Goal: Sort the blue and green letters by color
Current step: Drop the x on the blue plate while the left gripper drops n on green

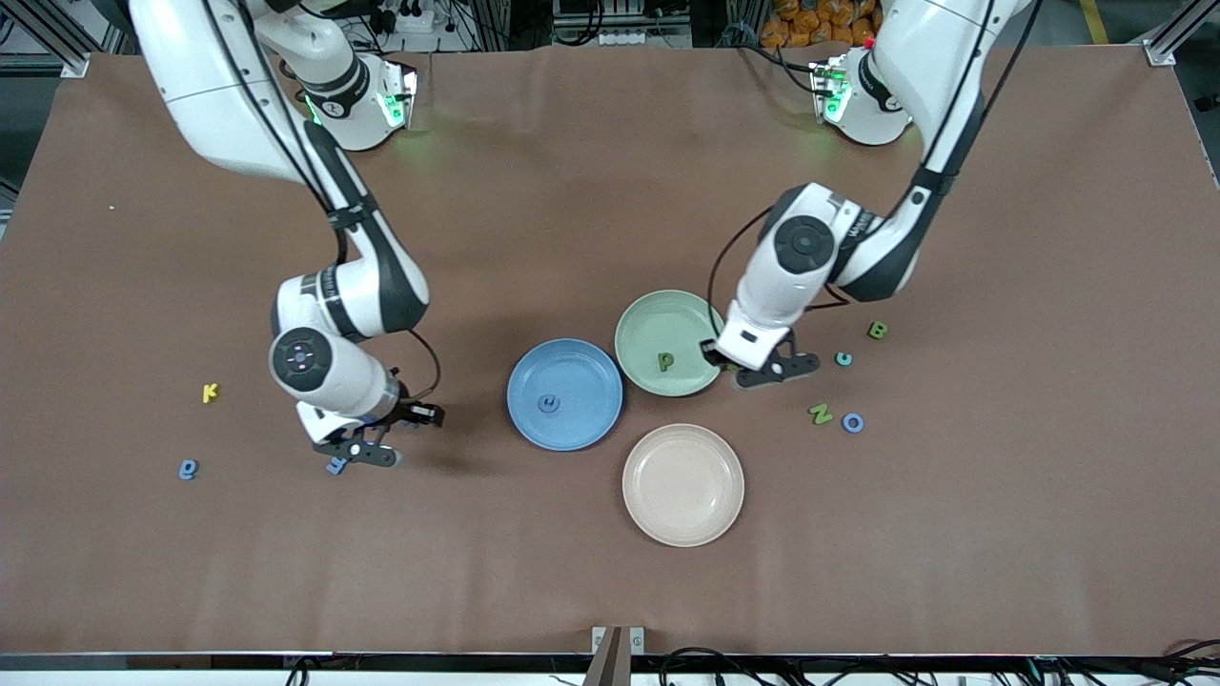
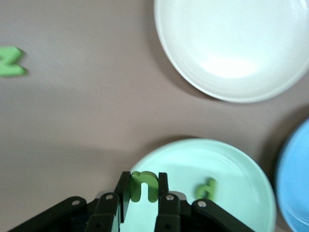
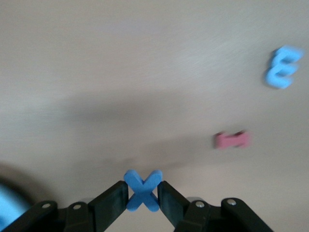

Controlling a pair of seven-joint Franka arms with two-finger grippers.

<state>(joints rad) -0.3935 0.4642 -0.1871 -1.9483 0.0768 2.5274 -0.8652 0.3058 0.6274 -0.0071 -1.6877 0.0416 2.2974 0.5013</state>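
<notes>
My left gripper (image 1: 726, 364) (image 2: 143, 184) is shut on a green U (image 2: 144, 181), held over the rim of the green plate (image 1: 658, 319) (image 2: 231, 164). A green P (image 1: 665, 361) (image 2: 206, 188) lies in that plate. My right gripper (image 1: 412, 419) (image 3: 143, 189) is shut on a blue X (image 3: 143, 191) above bare table at the right arm's end. The blue plate (image 1: 572, 429) holds one blue letter (image 1: 549, 403). On the table lie a green B (image 1: 878, 330), a green N (image 1: 820, 413) (image 2: 10, 61), a blue O (image 1: 853, 422), a blue Q (image 1: 188, 468) and a blue E (image 3: 282, 66).
A pale pink plate (image 1: 682, 514) (image 2: 193, 72) stands nearer the front camera than the other two plates. A small teal letter (image 1: 843, 359) lies near the B. A yellow K (image 1: 211, 392) and a red letter (image 3: 232, 140) lie toward the right arm's end.
</notes>
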